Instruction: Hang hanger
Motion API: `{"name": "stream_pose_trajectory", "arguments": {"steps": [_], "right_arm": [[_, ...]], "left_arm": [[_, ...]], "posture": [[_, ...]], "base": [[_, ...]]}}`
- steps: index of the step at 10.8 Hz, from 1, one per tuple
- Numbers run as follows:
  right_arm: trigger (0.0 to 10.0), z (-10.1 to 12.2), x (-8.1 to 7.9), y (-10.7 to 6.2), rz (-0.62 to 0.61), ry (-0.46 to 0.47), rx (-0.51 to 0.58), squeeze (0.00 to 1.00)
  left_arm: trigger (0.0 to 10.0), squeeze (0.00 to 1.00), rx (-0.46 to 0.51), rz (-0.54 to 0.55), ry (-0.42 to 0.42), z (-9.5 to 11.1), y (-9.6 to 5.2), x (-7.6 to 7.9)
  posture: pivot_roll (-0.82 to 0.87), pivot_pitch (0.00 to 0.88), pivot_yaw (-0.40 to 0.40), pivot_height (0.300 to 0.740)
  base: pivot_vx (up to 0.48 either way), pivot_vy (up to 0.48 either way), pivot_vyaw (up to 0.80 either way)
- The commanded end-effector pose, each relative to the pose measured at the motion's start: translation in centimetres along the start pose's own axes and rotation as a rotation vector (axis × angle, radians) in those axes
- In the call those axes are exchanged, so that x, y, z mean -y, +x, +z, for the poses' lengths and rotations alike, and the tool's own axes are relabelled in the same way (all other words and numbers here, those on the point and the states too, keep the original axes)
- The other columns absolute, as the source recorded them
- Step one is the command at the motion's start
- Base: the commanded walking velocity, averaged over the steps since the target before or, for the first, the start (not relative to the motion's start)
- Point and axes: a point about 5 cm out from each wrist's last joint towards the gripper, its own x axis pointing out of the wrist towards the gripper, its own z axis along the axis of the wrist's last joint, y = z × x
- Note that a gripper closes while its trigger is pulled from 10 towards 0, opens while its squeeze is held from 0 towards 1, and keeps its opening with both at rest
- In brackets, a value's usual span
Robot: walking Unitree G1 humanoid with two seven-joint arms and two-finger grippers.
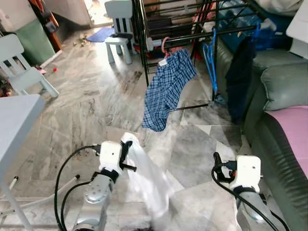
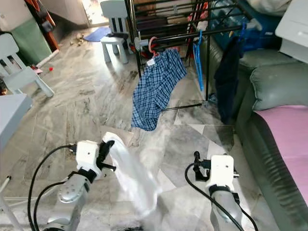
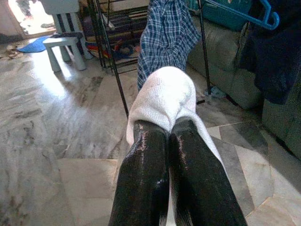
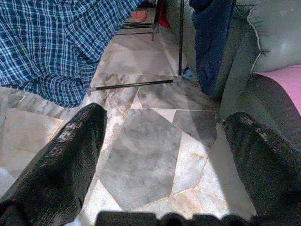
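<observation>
My left gripper is shut on a white cloth that hangs from it down toward the floor; in the left wrist view the cloth bunches over the closed fingertips. Whether a hanger is inside the cloth I cannot tell. My right gripper is held low on the right, open and empty, its fingers wide apart over the tiles. Ahead stands a black drying rack. On it hang blue plaid shorts on a pink hanger, and an empty blue hanger.
A dark garment hangs at the rack's right end beside a grey-green sofa with a pink cushion. A pale table is at my left. White chairs stand further back on the marble floor.
</observation>
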Motion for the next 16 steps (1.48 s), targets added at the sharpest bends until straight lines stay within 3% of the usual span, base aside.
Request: {"name": "stream_pose_trajectory", "arguments": {"steps": [1,4,7,12,16], "right_arm": [[10.0,0.5,-0.2,-0.1,0.006,0.021,0.023,0.0],[10.0,1.9,-1.4,1.2,0.041,-0.029,0.083,0.0],[10.0,2.2,-2.0,1.1,0.059,-0.077,0.115,0.0],[10.0,3.4,-1.9,1.8,0.052,-0.156,0.182,0.0],[10.0,3.3,-1.4,2.0,0.039,-0.17,0.182,0.0]], "left_arm": [[10.0,0.0,0.038,0.013,0.002,1.0,0.1,-0.8],[10.0,0.0,0.083,-0.048,-0.025,2.1,1.1,0.4],[10.0,0.0,0.094,-0.07,-0.021,2.6,1.5,0.3],[10.0,0.0,0.108,-0.08,-0.022,3.0,2.0,0.6],[10.0,0.0,0.097,-0.086,-0.038,2.7,2.0,0.8]], "posture": [[-0.14,0.035,0.115,0.74],[-0.14,0.032,0.13,0.74],[-0.14,0.039,0.136,0.74],[-0.15,0.045,0.139,0.74],[-0.15,0.044,0.14,0.74]], "base": [[0.0,0.0,0.0],[0.224,0.0,0.0],[0.415,0.0,0.0],[0.424,0.0,0.0],[0.355,0.318,0.0]]}}
